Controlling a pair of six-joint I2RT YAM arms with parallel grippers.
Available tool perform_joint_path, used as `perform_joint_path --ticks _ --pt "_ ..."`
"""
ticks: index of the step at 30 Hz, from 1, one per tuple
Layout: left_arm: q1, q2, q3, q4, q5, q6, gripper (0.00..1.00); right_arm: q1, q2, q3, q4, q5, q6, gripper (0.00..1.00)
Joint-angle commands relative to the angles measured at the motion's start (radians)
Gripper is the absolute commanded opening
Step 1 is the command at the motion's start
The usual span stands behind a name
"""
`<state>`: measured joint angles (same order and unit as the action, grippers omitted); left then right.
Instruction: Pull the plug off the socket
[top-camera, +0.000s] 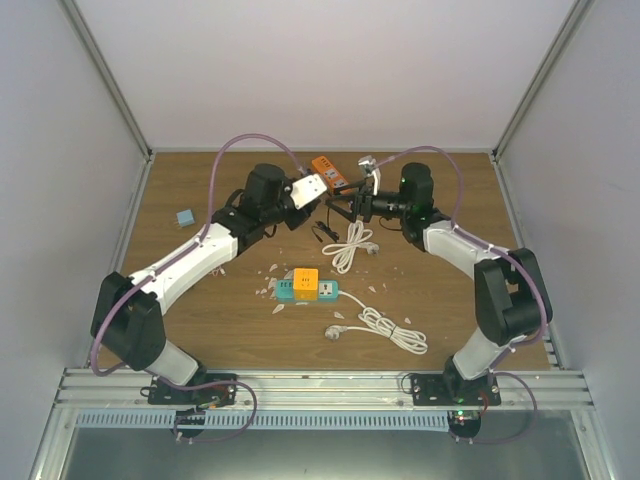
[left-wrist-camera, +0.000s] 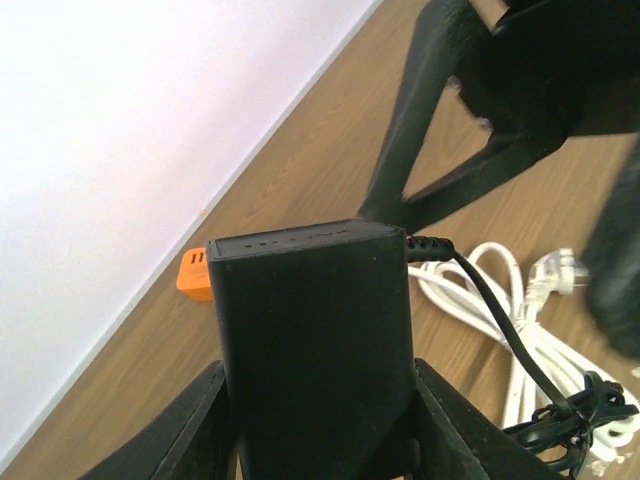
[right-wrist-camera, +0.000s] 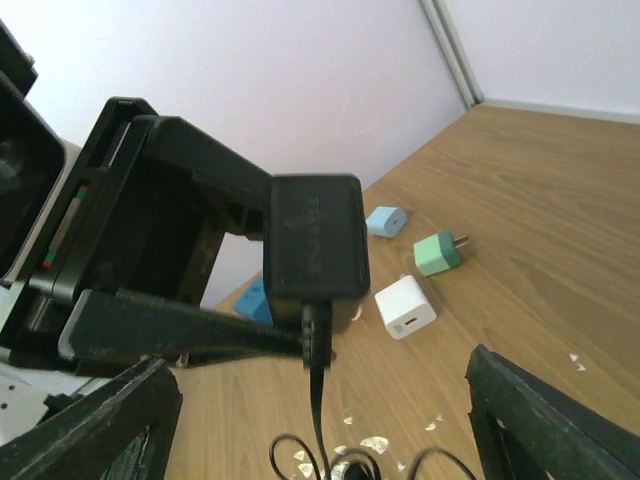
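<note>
Count: one black plug (right-wrist-camera: 315, 240), two power strips (orange (top-camera: 327, 168), teal (top-camera: 310, 290)), two white cable coils (top-camera: 350, 245) (top-camera: 388, 328) and four small chargers: light blue (right-wrist-camera: 383, 220), green (right-wrist-camera: 437, 252), white (right-wrist-camera: 405, 306), blue (right-wrist-camera: 252, 298).

The plug is off the surface (top-camera: 200, 310), between the arms near the orange strip. The left end effector (left-wrist-camera: 318, 400) is clamped on it. Its long axis runs out along those fingers, and the cord (right-wrist-camera: 316, 400) leaves at the far end. The right end effector (right-wrist-camera: 320, 425) is spread wide and holds nothing.

The black plug (left-wrist-camera: 315, 340), a boxy matte adapter, stands upright at lower centre of the left wrist view, its thin black cord (left-wrist-camera: 500, 320) trailing right. The orange socket strip (left-wrist-camera: 193, 273) lies apart, mid-left.
</note>
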<state>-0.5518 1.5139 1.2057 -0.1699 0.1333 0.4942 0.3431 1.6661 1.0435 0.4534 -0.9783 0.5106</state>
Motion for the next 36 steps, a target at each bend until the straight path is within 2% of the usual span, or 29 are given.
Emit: perform_joint_path --ticks 1,7,12,16,20,36 --pt "0.053 -0.019 0.000 0.026 0.023 0.007 0.10 -0.025 -0.046 0.000 -0.059 -0.005 -0.092 0.84" --pt "0.169 0.036 0.065 -0.051 0.061 0.014 0.10 -0.051 -0.074 0.005 -0.210 0.003 -0.263 0.95" --pt "0.248 0.123 0.130 -0.133 0.091 0.074 0.10 -0.056 -0.104 -0.001 -0.355 0.021 -0.446 0.98" --pt "0.288 0.244 0.234 -0.253 0.109 0.140 0.10 -0.055 -0.130 -0.025 -0.409 0.001 -0.526 0.98" --pt "0.316 0.389 0.371 -0.376 0.115 0.153 0.10 -0.056 -0.135 -0.041 -0.447 -0.008 -0.567 0.98" --pt "0.446 0.799 0.772 -0.430 0.050 0.099 0.12 -0.056 -0.143 -0.053 -0.498 -0.011 -0.616 0.98"
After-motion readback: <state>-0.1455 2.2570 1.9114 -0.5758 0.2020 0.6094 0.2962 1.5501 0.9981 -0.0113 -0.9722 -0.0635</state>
